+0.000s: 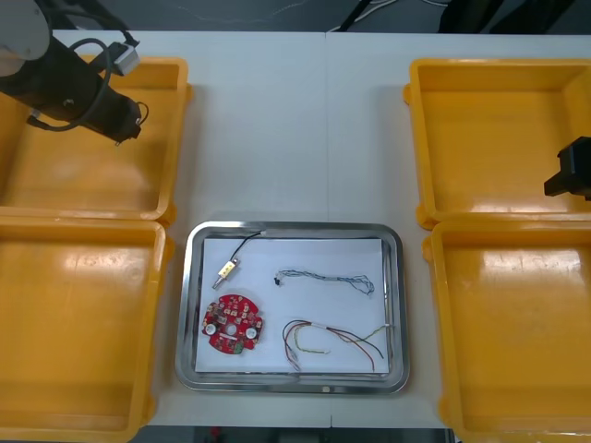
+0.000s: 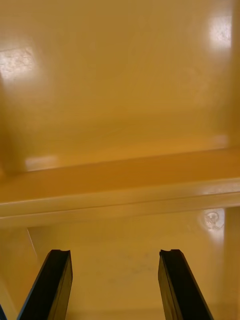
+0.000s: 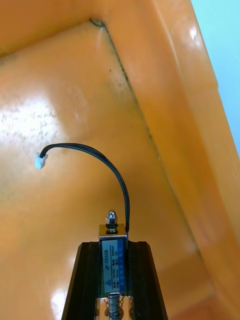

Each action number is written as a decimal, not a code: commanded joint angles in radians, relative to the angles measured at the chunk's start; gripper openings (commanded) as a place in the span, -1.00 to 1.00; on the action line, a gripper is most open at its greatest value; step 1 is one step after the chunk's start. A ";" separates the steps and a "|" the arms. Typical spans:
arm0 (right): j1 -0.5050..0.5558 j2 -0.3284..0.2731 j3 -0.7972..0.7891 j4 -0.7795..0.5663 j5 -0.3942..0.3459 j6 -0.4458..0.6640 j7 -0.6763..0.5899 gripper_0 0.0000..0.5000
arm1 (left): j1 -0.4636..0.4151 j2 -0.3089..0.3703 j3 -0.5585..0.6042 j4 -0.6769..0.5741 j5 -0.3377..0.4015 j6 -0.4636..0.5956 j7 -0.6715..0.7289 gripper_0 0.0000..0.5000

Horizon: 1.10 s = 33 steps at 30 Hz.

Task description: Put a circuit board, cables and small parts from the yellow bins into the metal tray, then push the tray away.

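My left gripper [image 1: 132,120] hangs over the far left yellow bin [image 1: 83,175]. In the left wrist view the left gripper [image 3: 114,246] is shut on a small metal part [image 3: 114,262]. From that part a black cable [image 3: 107,160] arcs out to a white plug. The metal tray [image 1: 189,305], white inside, holds a round red circuit board [image 1: 231,323], a small metal part with a black cable [image 1: 228,269], a blue and white cable [image 1: 328,278] and a red and yellow cable [image 1: 334,340]. My right gripper [image 2: 116,256] is open above a bin wall [image 2: 120,192].
The near left bin [image 1: 74,323] and near right bin [image 1: 517,332] flank the tray. The right gripper [image 1: 571,171] sits at the right edge over the far right bin [image 1: 489,138]. Bare table [image 1: 295,129] lies beyond the tray.
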 commanded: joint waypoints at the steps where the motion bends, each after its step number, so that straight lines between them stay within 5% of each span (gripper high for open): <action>1: 0.065 -0.039 -0.060 -0.044 -0.009 0.003 0.017 1.00 | 0.059 0.071 0.095 -0.151 0.008 0.105 -0.019 -1.00; 24: 0.197 -0.037 -0.109 -0.174 -0.049 0.003 0.011 1.00 | 0.195 0.094 0.215 -0.638 -0.029 0.485 0.275 -1.00; 33: 0.199 -0.037 -0.113 -0.179 -0.057 0.003 0.017 1.00 | 0.246 0.071 0.194 -0.801 -0.013 0.485 0.447 -1.00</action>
